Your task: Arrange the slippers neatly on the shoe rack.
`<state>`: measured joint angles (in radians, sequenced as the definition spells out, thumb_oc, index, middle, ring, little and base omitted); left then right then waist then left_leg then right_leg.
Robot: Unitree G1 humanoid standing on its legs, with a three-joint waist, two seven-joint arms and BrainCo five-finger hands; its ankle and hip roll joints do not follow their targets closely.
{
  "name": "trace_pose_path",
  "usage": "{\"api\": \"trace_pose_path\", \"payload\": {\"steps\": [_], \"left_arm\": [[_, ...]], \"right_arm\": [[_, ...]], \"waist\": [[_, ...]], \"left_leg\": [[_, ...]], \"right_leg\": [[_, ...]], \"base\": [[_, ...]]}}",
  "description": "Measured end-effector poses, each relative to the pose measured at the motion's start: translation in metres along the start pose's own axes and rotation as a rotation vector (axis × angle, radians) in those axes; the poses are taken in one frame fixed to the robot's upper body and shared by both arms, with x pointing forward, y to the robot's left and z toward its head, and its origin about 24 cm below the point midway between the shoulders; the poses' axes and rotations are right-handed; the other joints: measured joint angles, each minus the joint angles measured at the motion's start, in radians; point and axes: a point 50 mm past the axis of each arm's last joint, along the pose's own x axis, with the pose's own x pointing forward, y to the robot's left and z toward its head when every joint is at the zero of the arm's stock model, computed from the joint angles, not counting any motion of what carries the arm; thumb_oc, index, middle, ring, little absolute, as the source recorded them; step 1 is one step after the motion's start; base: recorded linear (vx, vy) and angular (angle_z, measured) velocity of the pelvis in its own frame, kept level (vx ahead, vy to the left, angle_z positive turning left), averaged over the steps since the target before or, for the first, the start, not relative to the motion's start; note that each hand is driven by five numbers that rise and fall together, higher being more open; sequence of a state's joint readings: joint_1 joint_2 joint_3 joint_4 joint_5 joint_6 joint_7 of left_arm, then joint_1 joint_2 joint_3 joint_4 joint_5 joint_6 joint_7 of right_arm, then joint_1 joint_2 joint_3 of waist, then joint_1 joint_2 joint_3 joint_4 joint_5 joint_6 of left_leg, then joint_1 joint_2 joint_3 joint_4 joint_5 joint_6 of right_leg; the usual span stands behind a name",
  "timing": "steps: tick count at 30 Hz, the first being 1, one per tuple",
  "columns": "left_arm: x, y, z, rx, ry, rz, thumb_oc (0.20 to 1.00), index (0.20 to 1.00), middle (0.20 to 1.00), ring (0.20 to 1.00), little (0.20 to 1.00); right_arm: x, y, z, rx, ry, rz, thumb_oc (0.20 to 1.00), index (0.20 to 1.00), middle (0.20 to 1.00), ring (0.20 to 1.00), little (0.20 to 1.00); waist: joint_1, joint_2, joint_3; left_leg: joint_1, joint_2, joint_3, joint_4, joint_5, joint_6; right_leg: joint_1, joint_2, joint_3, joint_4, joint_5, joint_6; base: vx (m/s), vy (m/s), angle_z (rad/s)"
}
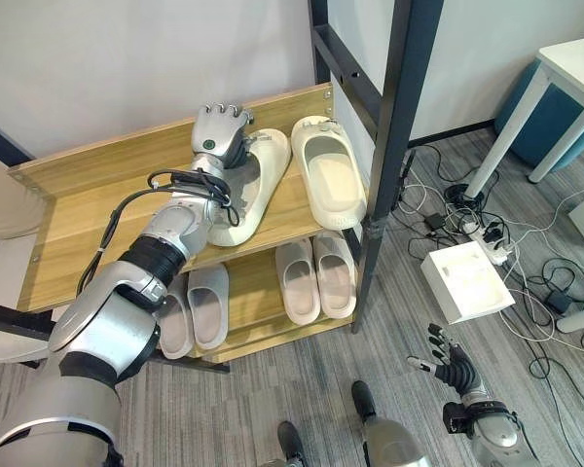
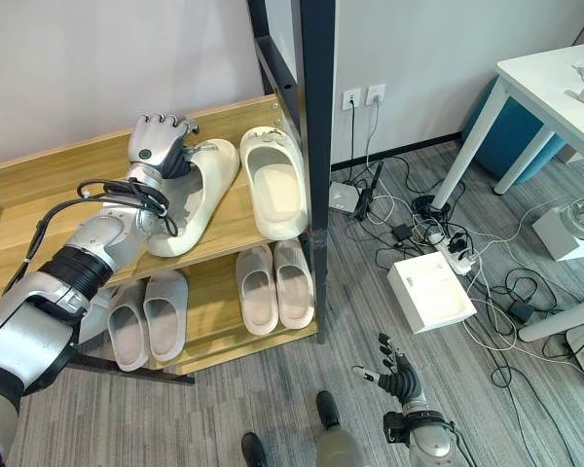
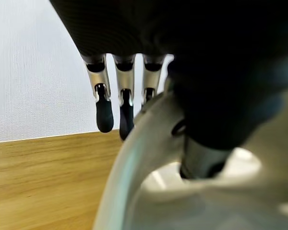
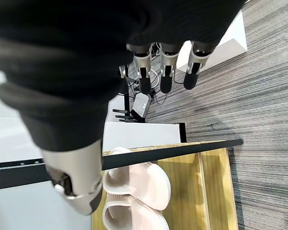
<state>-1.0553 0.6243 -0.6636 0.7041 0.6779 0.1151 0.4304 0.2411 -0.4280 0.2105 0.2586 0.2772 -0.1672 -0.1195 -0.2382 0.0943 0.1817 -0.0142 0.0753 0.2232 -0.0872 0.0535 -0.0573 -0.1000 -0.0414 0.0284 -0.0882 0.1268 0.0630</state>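
On the shoe rack's top shelf (image 1: 88,209) the left hand (image 1: 221,136) rests on the toe end of a cream slipper (image 1: 258,190) — thumb tucked inside its opening, fingers (image 3: 104,112) curled over the outer rim, letting it go. Its mate (image 1: 329,173) lies just beside it, pointing the same way. Two paler pairs (image 2: 144,316) (image 2: 268,285) sit on the lower shelf. The right hand (image 1: 452,370) hangs low over the floor — fingers relaxed, holding nothing.

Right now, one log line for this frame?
left hand: opening on cream slipper, top shelf | second cream slipper: alongside | right hand: open, idle
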Motion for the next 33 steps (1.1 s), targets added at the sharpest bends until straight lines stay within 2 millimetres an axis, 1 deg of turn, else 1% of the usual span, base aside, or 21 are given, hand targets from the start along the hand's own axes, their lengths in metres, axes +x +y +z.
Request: {"api": "trace_pose_path", "payload": {"steps": [1,3,4,7,8,11,14,16,18,21,22,23,24,25,26,27,28,29,31,32,33], "left_arm": [[0.0,0.004,0.002,-0.03,-0.002,0.015,1.0,1.0,1.0,1.0,1.0],[-0.005,0.017,0.016,-0.135,-0.039,0.085,1.0,1.0,1.0,1.0,1.0],[-0.009,0.02,0.02,-0.164,-0.055,0.108,1.0,1.0,1.0,1.0,1.0],[-0.029,0.023,0.025,-0.255,-0.076,0.142,1.0,1.0,1.0,1.0,1.0],[-0.033,0.023,0.025,-0.271,-0.081,0.145,1.0,1.0,1.0,1.0,1.0],[-0.045,0.021,0.02,-0.304,-0.073,0.129,1.0,1.0,1.0,1.0,1.0],[-0.063,0.018,0.012,-0.422,-0.04,0.118,1.0,1.0,1.0,1.0,1.0],[-0.08,0.007,0.009,-0.529,0.0,0.075,1.0,1.0,1.0,1.0,1.0],[-0.095,-0.008,0.008,-0.658,0.057,0.008,1.0,1.0,1.0,1.0,1.0],[-0.127,-0.043,0.024,-0.96,0.184,-0.147,1.0,1.0,1.0,1.0,1.0],[-0.13,-0.047,0.026,-1.001,0.189,-0.185,1.0,1.0,1.0,1.0,1.0],[-0.131,-0.048,0.029,-1.056,0.192,-0.198,1.0,1.0,1.0,1.0,1.0],[-0.132,-0.05,0.031,-1.171,0.225,-0.199,1.0,1.0,1.0,1.0,1.0],[-0.135,-0.052,0.039,-1.31,0.244,-0.209,1.0,1.0,1.0,1.0,1.0],[-0.138,-0.051,0.058,-1.474,0.182,-0.315,1.0,1.0,1.0,1.0,1.0],[-0.14,-0.053,0.062,-1.498,0.17,-0.348,1.0,1.0,1.0,1.0,1.0],[-0.141,-0.053,0.066,-1.554,0.173,-0.371,1.0,1.0,1.0,1.0,1.0],[-0.142,-0.053,0.075,-1.657,0.178,-0.402,1.0,1.0,1.0,1.0,1.0],[-0.142,-0.049,0.09,-1.842,0.172,-0.465,1.0,1.0,1.0,1.0,1.0],[-0.143,-0.049,0.094,-1.871,0.161,-0.486,1.0,1.0,1.0,1.0,1.0],[-0.141,-0.048,0.111,-1.999,0.167,-0.528,1.0,1.0,1.0,1.0,1.0]], "right_arm": [[0.001,0.002,0.0,-0.002,-0.001,0.008,1.0,1.0,1.0,1.0,1.0],[0.0,0.004,0.0,-0.001,0.002,0.015,1.0,1.0,1.0,1.0,1.0],[0.0,0.003,0.0,-0.001,0.002,0.014,1.0,1.0,1.0,1.0,1.0],[0.003,0.004,0.003,-0.001,-0.01,0.015,1.0,1.0,1.0,1.0,1.0],[0.004,0.004,0.004,-0.001,-0.013,0.015,1.0,1.0,1.0,1.0,1.0],[0.005,0.005,0.004,0.0,-0.002,0.017,1.0,1.0,1.0,1.0,1.0],[0.009,0.009,0.007,0.012,-0.004,0.022,1.0,1.0,1.0,1.0,1.0],[0.011,0.014,0.008,0.026,-0.003,0.026,1.0,1.0,1.0,1.0,1.0],[0.014,0.017,0.01,0.032,-0.006,0.031,1.0,1.0,1.0,1.0,1.0],[0.016,0.022,0.005,0.027,0.03,0.036,1.0,1.0,1.0,1.0,1.0],[0.017,0.022,0.004,0.026,0.04,0.034,1.0,1.0,1.0,1.0,1.0],[0.022,0.022,0.008,0.022,0.032,0.035,1.0,1.0,1.0,1.0,1.0],[0.025,0.021,0.01,0.017,0.039,0.03,1.0,1.0,1.0,1.0,1.0],[0.033,0.022,0.016,0.01,0.028,0.035,1.0,1.0,1.0,1.0,1.0],[0.05,0.026,0.03,-0.027,0.008,0.061,1.0,1.0,1.0,1.0,1.0],[0.054,0.029,0.037,-0.03,-0.013,0.072,1.0,1.0,1.0,1.0,1.0],[0.055,0.031,0.039,-0.022,-0.016,0.08,1.0,1.0,1.0,1.0,1.0],[0.055,0.034,0.041,-0.023,-0.017,0.092,1.0,1.0,1.0,1.0,1.0],[0.052,0.036,0.038,-0.004,-0.001,0.102,1.0,1.0,1.0,1.0,1.0],[0.051,0.035,0.035,-0.002,0.009,0.1,1.0,1.0,1.0,1.0,1.0],[0.048,0.037,0.028,0.005,0.046,0.102,1.0,1.0,1.0,1.0,1.0]], "waist": [[0.004,0.0,0.0],[0.008,0.0,0.0],[0.018,0.0,0.0],[0.037,-0.001,0.0],[0.055,-0.002,0.0],[0.085,-0.004,0.0],[0.109,-0.009,-0.003],[0.114,-0.012,-0.005],[0.124,-0.014,-0.006],[0.132,-0.021,-0.01],[0.134,-0.027,-0.012],[0.147,-0.029,-0.015],[0.147,-0.03,-0.022],[0.151,-0.03,-0.031],[0.154,-0.035,-0.056],[0.163,-0.033,-0.066],[0.171,-0.031,-0.071],[0.169,-0.03,-0.071],[0.168,-0.03,-0.073],[0.166,-0.029,-0.075],[0.146,-0.03,-0.08]], "left_leg": [[0.0,0.0,-0.008,0.0,0.0,0.0],[0.002,0.0,-0.031,0.002,0.001,0.001],[0.007,0.0,-0.035,0.002,0.001,0.001],[0.018,0.0,-0.054,0.001,0.0,0.001],[0.018,0.001,-0.062,0.0,0.0,0.0],[0.018,0.0,-0.084,0.002,0.002,-0.001],[0.018,0.0,-0.098,0.002,0.004,0.0],[0.018,-0.001,-0.103,0.003,0.005,0.0],[0.018,-0.001,-0.106,0.006,0.006,0.001],[0.035,-0.006,-0.108,0.006,0.006,0.003],[0.033,-0.007,-0.109,0.006,0.006,0.003],[0.032,-0.01,-0.11,0.006,0.007,0.003],[0.035,-0.013,-0.114,0.006,0.005,0.006],[0.035,-0.016,-0.121,0.006,0.005,0.008],[0.035,-0.018,-0.131,0.006,0.006,0.009],[0.035,-0.019,-0.131,0.006,0.005,0.009],[0.035,-0.019,-0.131,0.006,0.005,0.009],[0.037,-0.021,-0.13,0.006,0.005,0.009],[0.042,-0.025,-0.129,0.006,0.007,0.012],[0.042,-0.026,-0.126,0.006,0.006,0.014],[0.043,-0.029,-0.122,0.006,0.005,0.015]], "right_leg": [[0.003,0.0,-0.006,0.002,0.008,-0.012],[0.017,-0.001,-0.031,0.005,0.008,-0.012],[0.022,-0.001,-0.034,0.005,0.007,-0.012],[0.045,-0.003,-0.057,0.003,-0.005,-0.011],[0.047,-0.003,-0.061,0.001,-0.005,-0.011],[0.057,-0.004,-0.084,0.0,-0.009,-0.014],[0.062,-0.005,-0.092,0.0,-0.018,-0.005],[0.065,-0.006,-0.098,0.0,-0.017,-0.007],[0.069,-0.008,-0.106,0.001,-0.016,-0.01],[0.086,-0.012,-0.109,-0.001,-0.019,-0.01],[0.086,-0.014,-0.111,0.0,-0.02,-0.009],[0.087,-0.016,-0.114,0.001,-0.02,-0.009],[0.089,-0.018,-0.112,0.002,-0.023,-0.005],[0.092,-0.021,-0.116,0.0,-0.025,-0.001],[0.093,-0.023,-0.115,0.0,-0.036,0.009],[0.093,-0.023,-0.116,0.0,-0.037,0.008],[0.094,-0.023,-0.115,0.0,-0.037,0.008],[0.091,-0.024,-0.113,0.0,-0.036,0.008],[0.095,-0.029,-0.112,0.0,-0.036,0.008],[0.095,-0.031,-0.112,0.0,-0.036,0.009],[0.091,-0.034,-0.11,0.0,-0.036,0.011]], "base": [[-0.01,-0.007,0.17],[-0.01,-0.001,0.27],[-0.02,0.001,0.17],[-0.01,0.006,0.2],[-0.02,0.006,0.2],[-0.02,0.008,0.21],[-0.02,0.018,0.12],[0.0,0.018,0.08],[0.01,0.021,0.09],[0.0,0.015,0.06],[-0.01,0.023,0.05],[-0.01,0.043,0.02],[0.0,0.02,0.03],[0.0,0.035,0.19],[0.0,0.032,0.21],[0.01,0.042,0.13],[0.01,0.033,-0.01],[0.0,0.0,0.0],[0.0,0.001,-0.04],[0.01,0.003,-0.12],[0.01,0.002,-0.12]]}}
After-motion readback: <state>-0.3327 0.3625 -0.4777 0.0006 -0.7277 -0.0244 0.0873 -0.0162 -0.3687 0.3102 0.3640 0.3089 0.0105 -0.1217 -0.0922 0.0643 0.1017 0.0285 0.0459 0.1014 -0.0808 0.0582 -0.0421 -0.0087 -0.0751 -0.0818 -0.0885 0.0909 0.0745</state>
